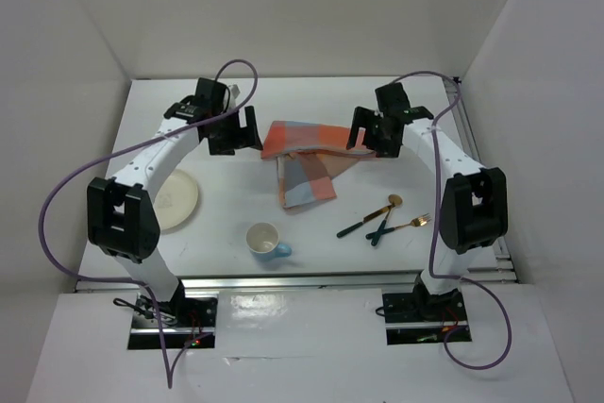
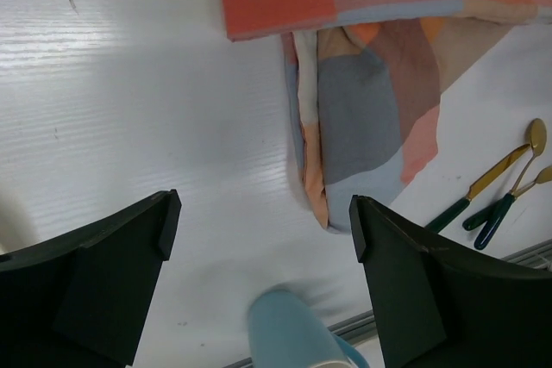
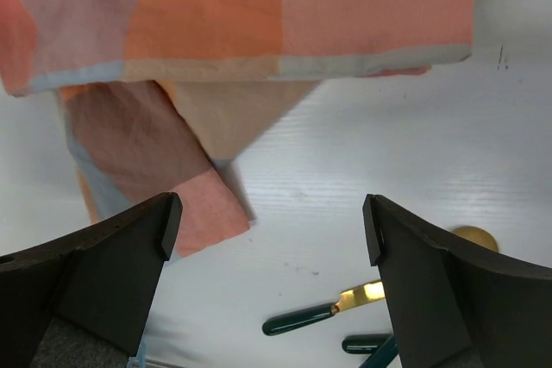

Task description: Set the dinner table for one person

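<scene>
Your left gripper (image 1: 249, 127) is spread wide with nothing between the fingers. In the left wrist view (image 2: 263, 221) you see white tabletop, a bit of the cup and the cloth's lower tip in the gap. It sits just off the left end of the checked cloth mat (image 1: 304, 153). It looks apart from the cloth, not on it.

Your right gripper (image 1: 362, 135) is the same story: fingers wide apart, not grasping anything. In the right wrist view (image 3: 272, 226) the gap frames bare table and the mat's folded corner. It's right at the mat's right end. You can't really tell from the top view whether it's touching the cloth or just above it.

The mat itself isn't flat. There's an orange band running left to right, and a folded, rumpled flap sticks out from under it toward the arm bases.

Everything else, going by the mat:
- the light blue cup (image 1: 265, 239) is on its near side, a little left, standing upright
- the pale plate (image 1: 175, 200) is well off to its left and nearer, partly under the left arm
- the gold cutlery (image 1: 394, 201) with dark green handles is near-right of it, pieces lying close together at an angle

All of it sits on the dinner table (image 1: 226, 186), the big white top, with the metal rail (image 1: 302, 280) along the near edge.
</scene>
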Robot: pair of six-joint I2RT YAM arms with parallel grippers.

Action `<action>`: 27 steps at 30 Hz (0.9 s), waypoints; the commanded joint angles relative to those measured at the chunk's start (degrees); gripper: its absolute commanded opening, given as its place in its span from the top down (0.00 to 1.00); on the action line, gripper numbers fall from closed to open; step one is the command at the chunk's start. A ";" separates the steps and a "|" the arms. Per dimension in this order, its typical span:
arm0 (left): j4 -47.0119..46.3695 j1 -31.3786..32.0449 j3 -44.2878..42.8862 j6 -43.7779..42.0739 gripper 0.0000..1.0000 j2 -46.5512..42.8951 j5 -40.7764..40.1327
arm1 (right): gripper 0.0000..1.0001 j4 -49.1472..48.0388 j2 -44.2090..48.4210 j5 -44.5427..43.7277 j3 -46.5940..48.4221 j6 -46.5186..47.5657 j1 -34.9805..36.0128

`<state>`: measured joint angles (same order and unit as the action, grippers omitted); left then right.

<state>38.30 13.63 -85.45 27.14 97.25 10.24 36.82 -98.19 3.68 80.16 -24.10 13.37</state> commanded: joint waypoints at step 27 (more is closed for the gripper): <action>-10.53 -4.14 -13.42 11.62 0.19 29.13 13.67 | 0.00 -4.74 8.81 -0.08 -8.88 -0.86 2.10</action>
<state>29.19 9.45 -95.00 36.45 123.33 21.28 33.50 -91.55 4.71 69.52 -25.47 14.90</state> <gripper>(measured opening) 0.815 1.000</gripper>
